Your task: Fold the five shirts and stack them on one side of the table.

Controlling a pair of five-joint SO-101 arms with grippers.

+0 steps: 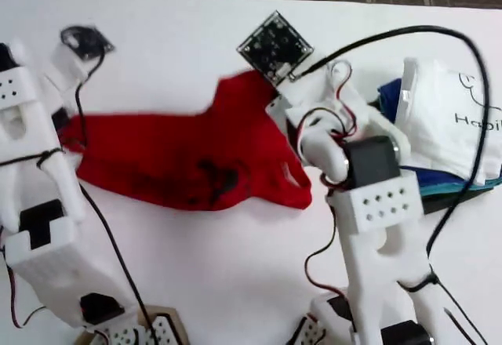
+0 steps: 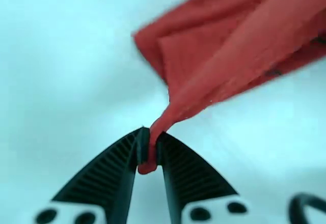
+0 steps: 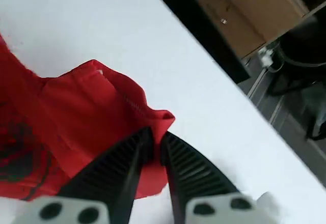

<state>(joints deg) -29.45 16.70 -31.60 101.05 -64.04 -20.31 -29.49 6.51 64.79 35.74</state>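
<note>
The left fingers [image 2: 109, 170] are closed to a thin slit on a twisted corner of the red shirt [image 2: 229, 46]. A small nub of cloth pokes out behind the tips, and just beyond them the fabric rises in a taut ridge before fanning wide. The right fingers [image 3: 109, 170] are pinched on a hemmed edge in the same way, with a fold bunched right at the tips and the dark print spreading away past them.

Between the two pairs of fingers the shirt lies stretched lengthwise over the white surface [image 1: 235, 282], sagging in the middle. It looks light and limp, with no stiffness of its own, so it will likely drape and wrinkle wherever it is not held. It should stand a gentle pull, though so small a bite on the corner could slip. Hems and seams, where the cloth is doubled, seem the safest holds.

Farther off, past the right fingers and well apart from the left ones, sits a folded pile [image 1: 447, 125], white on top of blue.
</note>
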